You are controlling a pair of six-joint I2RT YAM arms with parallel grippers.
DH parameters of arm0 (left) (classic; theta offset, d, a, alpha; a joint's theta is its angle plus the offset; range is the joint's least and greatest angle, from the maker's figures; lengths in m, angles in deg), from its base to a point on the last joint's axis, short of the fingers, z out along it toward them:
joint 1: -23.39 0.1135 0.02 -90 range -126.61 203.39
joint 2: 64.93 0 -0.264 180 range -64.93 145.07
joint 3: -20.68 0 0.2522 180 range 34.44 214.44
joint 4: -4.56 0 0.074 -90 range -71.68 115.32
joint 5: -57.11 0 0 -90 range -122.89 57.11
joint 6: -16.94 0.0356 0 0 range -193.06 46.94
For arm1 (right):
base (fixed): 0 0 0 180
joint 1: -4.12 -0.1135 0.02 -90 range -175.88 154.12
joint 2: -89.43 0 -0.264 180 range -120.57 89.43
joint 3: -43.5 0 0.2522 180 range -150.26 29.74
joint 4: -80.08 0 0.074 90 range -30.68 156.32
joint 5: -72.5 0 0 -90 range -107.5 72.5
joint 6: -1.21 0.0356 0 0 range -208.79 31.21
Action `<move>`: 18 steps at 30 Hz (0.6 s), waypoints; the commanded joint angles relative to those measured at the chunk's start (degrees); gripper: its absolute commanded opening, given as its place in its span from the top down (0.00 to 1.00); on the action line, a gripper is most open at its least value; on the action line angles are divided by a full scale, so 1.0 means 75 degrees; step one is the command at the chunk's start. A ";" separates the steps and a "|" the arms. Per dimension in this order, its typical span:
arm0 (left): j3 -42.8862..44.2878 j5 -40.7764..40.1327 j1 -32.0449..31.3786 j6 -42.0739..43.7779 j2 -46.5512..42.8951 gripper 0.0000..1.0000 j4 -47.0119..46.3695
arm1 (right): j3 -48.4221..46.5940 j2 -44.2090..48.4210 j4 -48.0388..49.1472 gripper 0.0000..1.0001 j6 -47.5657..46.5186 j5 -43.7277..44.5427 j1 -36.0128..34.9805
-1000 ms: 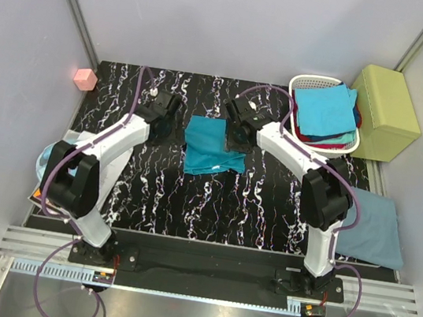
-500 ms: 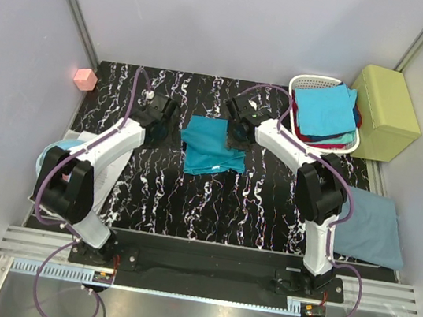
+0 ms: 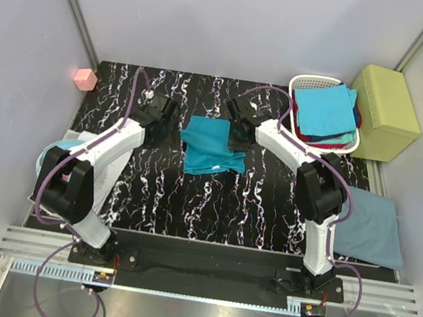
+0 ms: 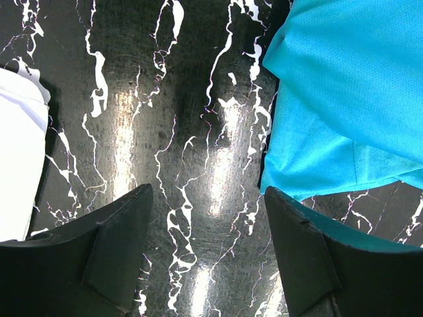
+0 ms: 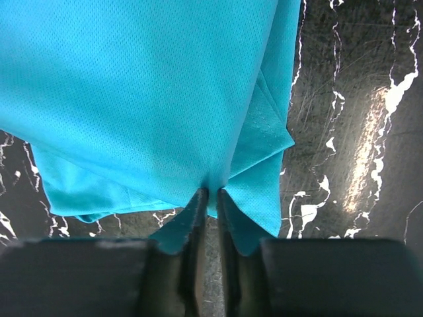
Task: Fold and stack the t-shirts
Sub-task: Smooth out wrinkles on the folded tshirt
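1 shirt is part-folded, and most of the job looks to lie ahead. Nearest the arm bases, at the right side of the counter [image 3: 268, 207], a grey-blue shirt [image 3: 372, 226] lies folded into a neat flat rectangle, partly over the counter's right edge. On the near left a pale blue bundle [image 3: 51, 157] shows beside the left arm, too hidden to name. In the middle of the counter lies the teal shirt [image 3: 211, 147], doubled into a rough rectangle with uneven layers along its near edge, so I judge it midway through folding, not finished. The right fingers [image 5: 190, 238] are drawn close together on that shirt's right-hand edge, with a pucker of cloth nipped between them. The left fingers [image 4: 112, 244] stand wide apart over bare counter just beside the shirt's left edge, holding nothing and clear of the cloth. Farther back on the right, a white basket [image 3: 307, 80] holds a heap of shirts [image 3: 326, 108], bright blue on top with red and teal edges beneath. Whether these are folded I cannot tell, though I take them as waiting their turn. Beside the basket sits a yellow-green box [image 3: 386, 101], and a pink cube [image 3: 86, 78] is at the far left. No neat stack is in view, so the teal shirt's last folds, the shirts in the basket and the stacking all seem left to do.
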 commanded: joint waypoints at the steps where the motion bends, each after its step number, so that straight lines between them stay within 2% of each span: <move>1: 0.0125 -0.0194 0.0089 -0.0005 0.0047 0.27 -0.0186 | 0.0032 -0.0041 0.0201 0.87 0.0118 -0.0175 0.0085; 6: 0.0324 -0.0159 0.0183 -0.0064 0.0293 0.28 -0.0187 | 0.0207 0.0053 0.0213 1.00 0.0164 -0.0163 0.0109; 14: 0.0968 -0.0159 0.0253 -0.0041 0.0750 0.28 -0.0198 | 0.0547 0.0568 0.0236 1.00 0.0141 0.0095 0.0132; 18: 0.1542 -0.0100 0.0300 0.0007 0.1358 0.28 -0.0222 | 0.0758 0.0872 0.0224 1.00 0.0082 0.0177 0.0120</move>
